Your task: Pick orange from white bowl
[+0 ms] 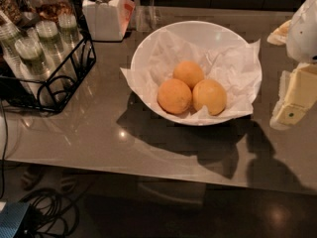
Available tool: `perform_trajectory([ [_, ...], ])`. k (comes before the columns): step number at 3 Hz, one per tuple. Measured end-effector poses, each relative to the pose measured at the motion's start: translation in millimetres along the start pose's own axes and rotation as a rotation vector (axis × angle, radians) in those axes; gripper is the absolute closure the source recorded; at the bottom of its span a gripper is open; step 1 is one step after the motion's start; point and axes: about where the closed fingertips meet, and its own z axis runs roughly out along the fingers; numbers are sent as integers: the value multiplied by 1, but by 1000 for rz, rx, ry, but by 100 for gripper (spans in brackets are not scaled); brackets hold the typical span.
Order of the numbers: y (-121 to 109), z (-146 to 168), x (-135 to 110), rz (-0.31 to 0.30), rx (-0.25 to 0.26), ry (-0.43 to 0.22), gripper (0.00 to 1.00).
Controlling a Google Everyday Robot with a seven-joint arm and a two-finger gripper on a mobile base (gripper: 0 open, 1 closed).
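Resting in the white bowl on crumpled white paper, front right among three fruits: the orange, palest and most yellow, touching the redder fruit to its left and the smaller one behind. Hanging at the right edge of the view, just beside the bowl and apart from all the fruit: the gripper, cream-coloured, partly cut off; open, holding nothing. Over on the left of the grey table, a black wire rack of stacked cups and a white lidded jar
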Motion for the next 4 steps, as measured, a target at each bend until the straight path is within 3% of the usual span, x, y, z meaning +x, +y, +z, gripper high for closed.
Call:
perform_trajectory([
  [1, 0, 0, 0, 0, 0, 0, 0],
  [2, -4, -1, -7, 30, 18, -85, 0],
  [3, -25, 2, -32, 85, 16, -268, 0],
  [4, -21, 1, -46, 89, -8, -321, 13],
])
